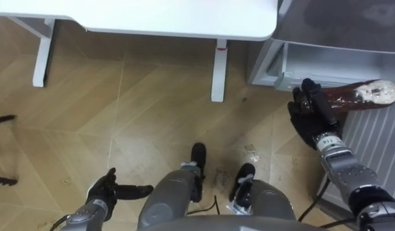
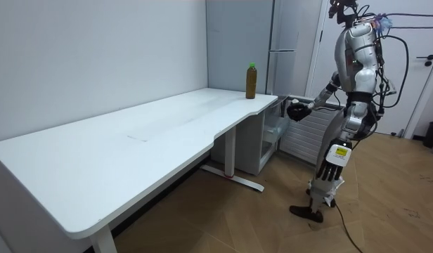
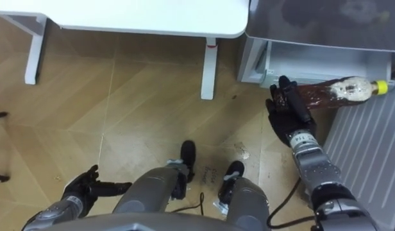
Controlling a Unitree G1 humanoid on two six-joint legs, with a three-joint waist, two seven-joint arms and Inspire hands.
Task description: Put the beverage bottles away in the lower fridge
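Room view: robot standing at the fridge end of the table.
The robot is standing upright on the wooden floor (image 2: 223, 225) in the right half of the frame, beside the far end of the white table (image 2: 118, 151), which is running from lower left to centre. Its right hand (image 2: 295, 110) is hovering at waist height just in front of the lower fridge compartment (image 2: 275, 132), right of centre, which is standing open below the tall grey fridge (image 2: 290, 31). Its left hand (image 2: 334, 163) is hanging at its side, fingers straight. A green-capped bottle (image 2: 251, 81) is standing upright on the table's far corner.
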